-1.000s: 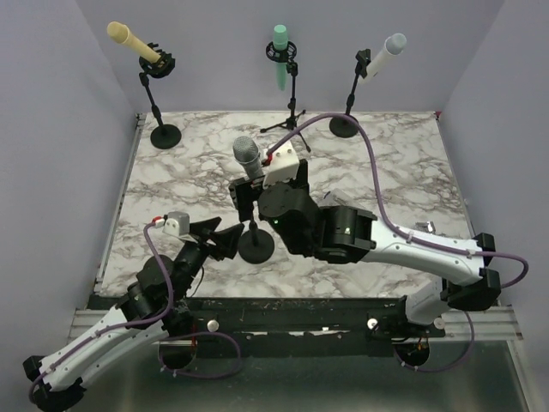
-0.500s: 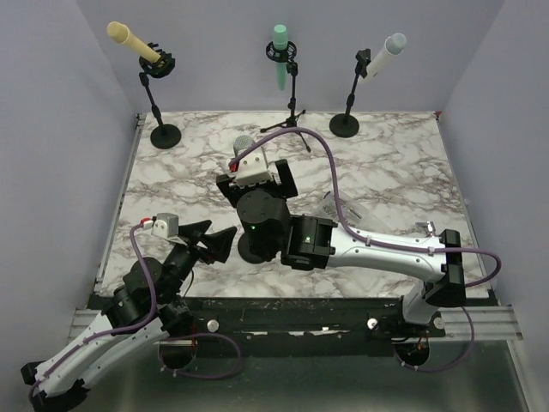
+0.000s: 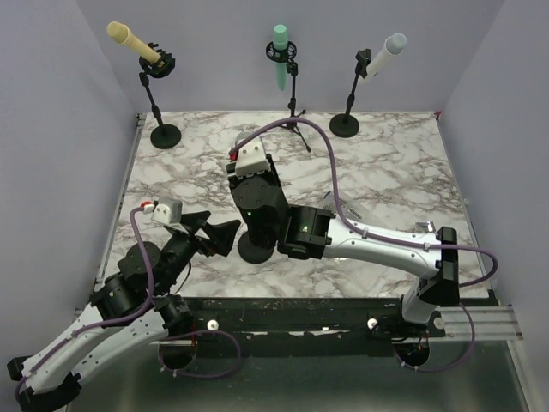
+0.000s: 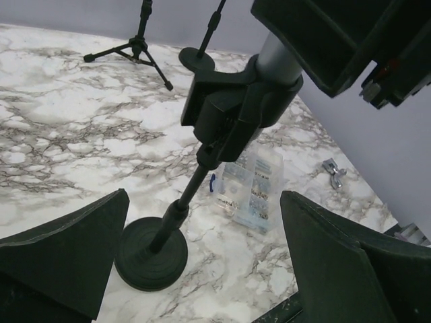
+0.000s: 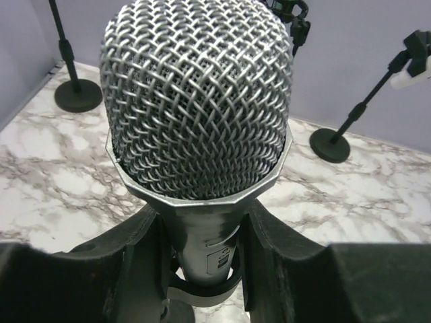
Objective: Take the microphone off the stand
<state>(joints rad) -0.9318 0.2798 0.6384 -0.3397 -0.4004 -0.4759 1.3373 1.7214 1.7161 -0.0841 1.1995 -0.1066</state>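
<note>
At the centre of the white marble-patterned desk (image 3: 395,163), the silver mesh-headed microphone (image 5: 196,101) sat in the black clip (image 4: 225,111) of its black round-based stand (image 4: 151,256). The right gripper (image 5: 202,259) jaws pinched the barrel just below the head. The left gripper (image 4: 203,202) jaws stood spread, flanking the stand without contact. The barrel was judged rigid, smooth and weighty, and the mesh dentable, so the barrel was the correct hold.

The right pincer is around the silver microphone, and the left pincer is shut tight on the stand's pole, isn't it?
Not quite. The left pincer is wide open, its fingers well apart from the stand's pole, as the left wrist view shows. The right pincer is indeed around the silver microphone.
</note>
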